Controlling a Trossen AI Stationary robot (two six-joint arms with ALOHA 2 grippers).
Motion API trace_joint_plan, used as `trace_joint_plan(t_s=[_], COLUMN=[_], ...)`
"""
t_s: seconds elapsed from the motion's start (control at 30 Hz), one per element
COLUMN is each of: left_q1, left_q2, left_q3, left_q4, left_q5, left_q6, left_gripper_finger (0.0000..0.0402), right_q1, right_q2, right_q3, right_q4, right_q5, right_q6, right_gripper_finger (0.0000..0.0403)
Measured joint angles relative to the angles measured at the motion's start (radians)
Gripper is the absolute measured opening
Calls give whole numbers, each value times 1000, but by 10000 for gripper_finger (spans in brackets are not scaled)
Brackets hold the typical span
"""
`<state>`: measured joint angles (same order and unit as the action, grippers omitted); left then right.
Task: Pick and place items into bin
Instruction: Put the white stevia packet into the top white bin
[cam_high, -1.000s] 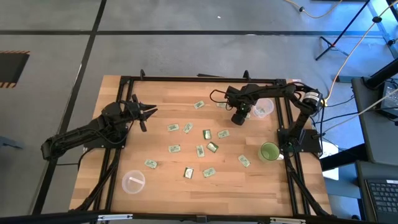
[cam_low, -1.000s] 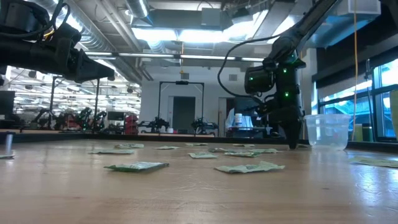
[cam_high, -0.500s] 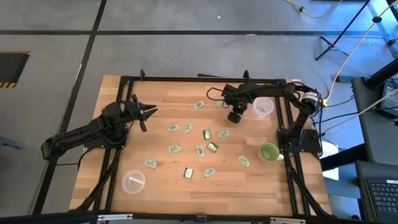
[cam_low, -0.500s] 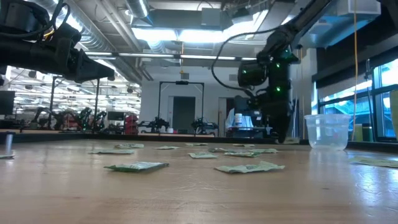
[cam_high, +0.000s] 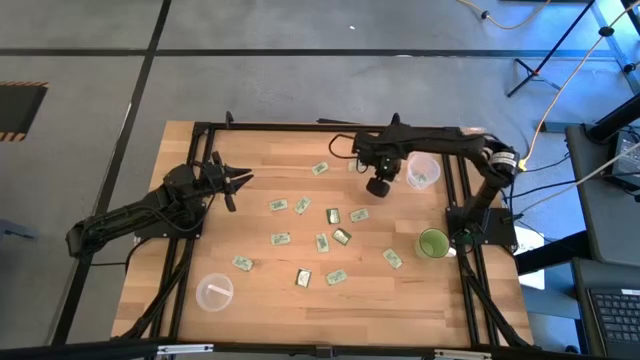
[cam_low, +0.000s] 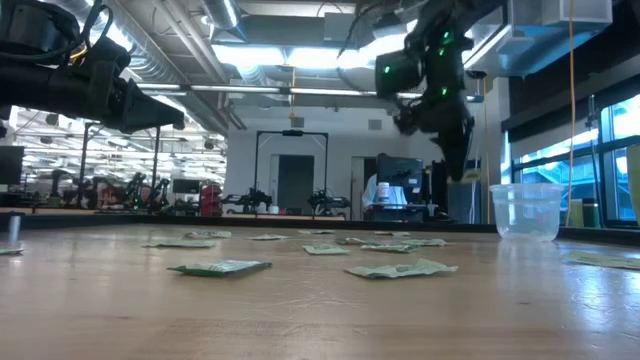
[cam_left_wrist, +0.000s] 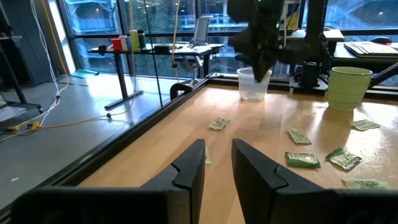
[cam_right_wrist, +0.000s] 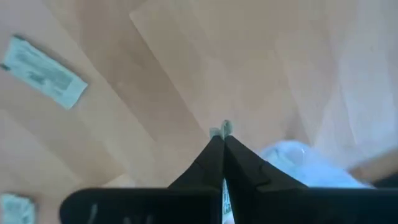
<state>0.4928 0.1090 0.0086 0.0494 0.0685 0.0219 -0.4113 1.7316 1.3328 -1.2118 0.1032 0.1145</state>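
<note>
Several small pale green and white packets (cam_high: 321, 242) lie flat across the middle of the wooden table; the low view shows them as well (cam_low: 220, 267). My right gripper (cam_high: 378, 186) hangs above the table just left of a clear plastic cup (cam_high: 421, 172), shut on a packet. It shows raised in the low view (cam_low: 458, 168). The cup has a packet inside. My left gripper (cam_high: 236, 186) waits open at the table's left side, off the table and touching nothing (cam_left_wrist: 217, 163). My right gripper pinches a small pale green packet between its two fingertips. Only a sliver of the packet's edge (cam_right_wrist: 223, 129) shows beyond the tips; the fingers hide the rest. The fingers point down from above, and the packet is lifted clear of the table.
A green cup (cam_high: 433, 243) stands near the right edge, and a clear round cup (cam_high: 214, 292) stands at the near left. A black frame (cam_high: 300, 127) runs around the table. Bare wood lies along the near edge.
My right gripper has risen from the table beside the clear cup and shifted slightly toward the table's far left. It has closed, and it now hangs well above the tabletop. The left arm has kept still.
</note>
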Motion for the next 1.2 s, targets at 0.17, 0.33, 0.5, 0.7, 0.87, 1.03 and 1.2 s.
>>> trace_joint_plan(t_s=[0.17,0.33,0.5,0.7,0.87,1.03,1.2], left_q1=[0,0,0,0,0,0,0], left_q2=[0,0,0,0,0,0,0], left_q3=[0,0,0,0,0,0,0], left_q4=[0,0,0,0,0,0,0], left_q5=[1,1,2,2,2,2,2], left_q6=[0,0,0,0,0,0,0], left_gripper_finger=[75,75,75,75,75,75,75], right_q1=[-33,-72,-111,-186,-240,-262,-277], right_q2=[-131,-257,-304,-303,-302,-302,-302], right_q3=[2,2,2,-65,-219,-349,-410], right_q4=[-56,-107,-131,-141,-88,78,179], right_q5=[25,73,85,88,90,87,87], right_q6=[77,207,252,251,247,214,191], right_gripper_finger=[11,12,12,12,12,12,12])
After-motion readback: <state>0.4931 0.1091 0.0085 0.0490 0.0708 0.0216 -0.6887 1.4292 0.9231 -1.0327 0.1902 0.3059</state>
